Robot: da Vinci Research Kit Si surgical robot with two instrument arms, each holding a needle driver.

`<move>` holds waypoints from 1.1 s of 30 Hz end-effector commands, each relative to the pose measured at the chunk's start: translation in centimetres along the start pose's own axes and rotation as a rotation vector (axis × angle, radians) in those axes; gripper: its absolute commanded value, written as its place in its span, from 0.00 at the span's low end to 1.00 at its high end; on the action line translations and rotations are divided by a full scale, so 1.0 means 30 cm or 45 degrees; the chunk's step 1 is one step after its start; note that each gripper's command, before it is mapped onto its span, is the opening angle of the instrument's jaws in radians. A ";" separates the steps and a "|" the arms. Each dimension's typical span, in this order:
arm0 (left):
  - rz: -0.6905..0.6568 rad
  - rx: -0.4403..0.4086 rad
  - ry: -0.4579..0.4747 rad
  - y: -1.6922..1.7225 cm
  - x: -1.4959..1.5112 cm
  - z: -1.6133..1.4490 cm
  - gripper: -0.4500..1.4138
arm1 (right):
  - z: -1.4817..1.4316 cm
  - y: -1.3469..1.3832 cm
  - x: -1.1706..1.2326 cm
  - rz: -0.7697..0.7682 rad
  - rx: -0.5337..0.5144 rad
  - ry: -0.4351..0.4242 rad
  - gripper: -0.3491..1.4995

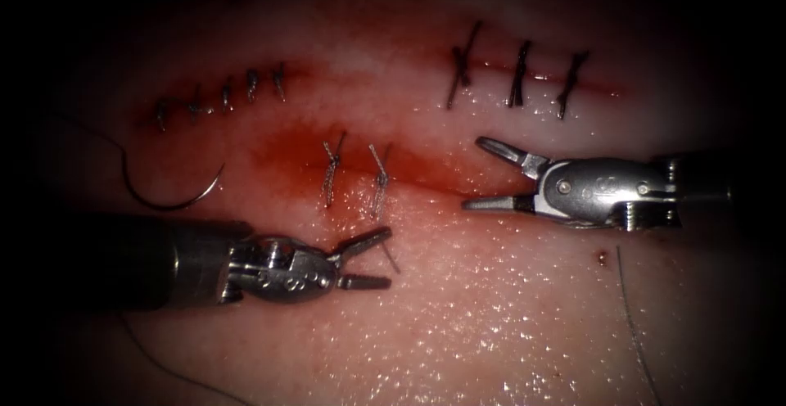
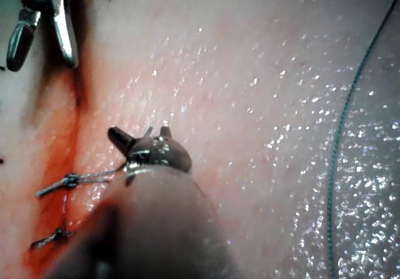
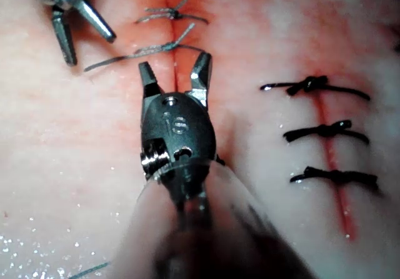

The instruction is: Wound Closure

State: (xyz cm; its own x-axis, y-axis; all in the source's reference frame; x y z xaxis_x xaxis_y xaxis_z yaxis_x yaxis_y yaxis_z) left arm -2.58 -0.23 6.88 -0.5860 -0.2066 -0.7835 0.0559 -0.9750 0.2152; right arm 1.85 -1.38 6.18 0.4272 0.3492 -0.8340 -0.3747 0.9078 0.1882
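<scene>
Strong light falls on the middle of the endoscope view and fades to deep black shadow at every edge and corner. The lit ground glistens with many small wet highlights, thickest toward the near side. Beyond the dark rim, no wall, floor, furniture or window can be made out.
</scene>
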 end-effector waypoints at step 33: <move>0.057 -0.019 0.016 -0.004 -0.005 0.000 0.00 | 0.0110 -0.0076 -0.0123 -0.119 0.200 0.071 0.58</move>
State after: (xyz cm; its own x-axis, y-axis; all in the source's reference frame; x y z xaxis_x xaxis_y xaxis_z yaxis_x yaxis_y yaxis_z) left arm -2.44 0.00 6.90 -0.5687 -0.2519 -0.7830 0.0902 -0.9653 0.2450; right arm 1.99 -1.58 6.55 0.4063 0.2471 -0.8797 -0.1948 0.9640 0.1808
